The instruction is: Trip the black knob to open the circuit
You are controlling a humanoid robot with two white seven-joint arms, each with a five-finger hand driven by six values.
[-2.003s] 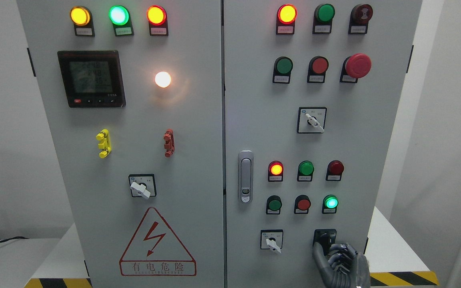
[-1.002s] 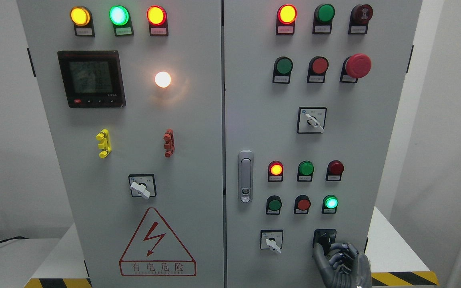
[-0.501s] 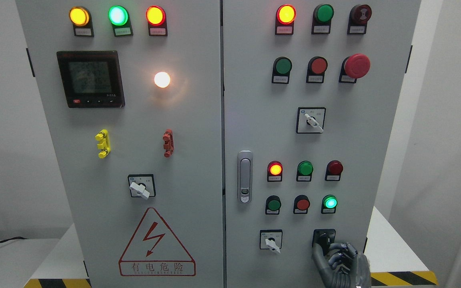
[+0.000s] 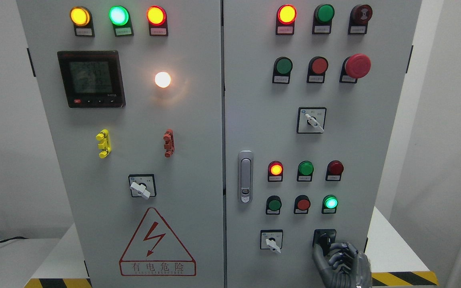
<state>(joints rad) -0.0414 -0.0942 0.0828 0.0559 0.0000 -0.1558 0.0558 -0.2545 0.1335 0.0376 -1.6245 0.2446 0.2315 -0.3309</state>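
a grey control cabinet (image 4: 198, 132) with two doors fills the view. on its left door a digital meter (image 4: 91, 79) is mounted below yellow, green and red lit lamps, with a glowing white lamp (image 4: 163, 79) to its right; lower down a white-handled selector switch (image 4: 142, 186) is set above a red warning triangle (image 4: 157, 244). on the right door a silver door latch (image 4: 245, 176) is seen by the seam, and a red mushroom button (image 4: 357, 65) sits at the upper right; a lit green lamp (image 4: 330, 203) is placed in the lower button rows. the black knob (image 4: 324, 239) is found at the bottom right of the right door, right of a small white-handled switch (image 4: 271, 240). the right hand (image 4: 340, 262) is raised from the bottom edge, its thumb laid up against the knob and its fingers curled just beside it; whether the knob is truly clamped cannot be told
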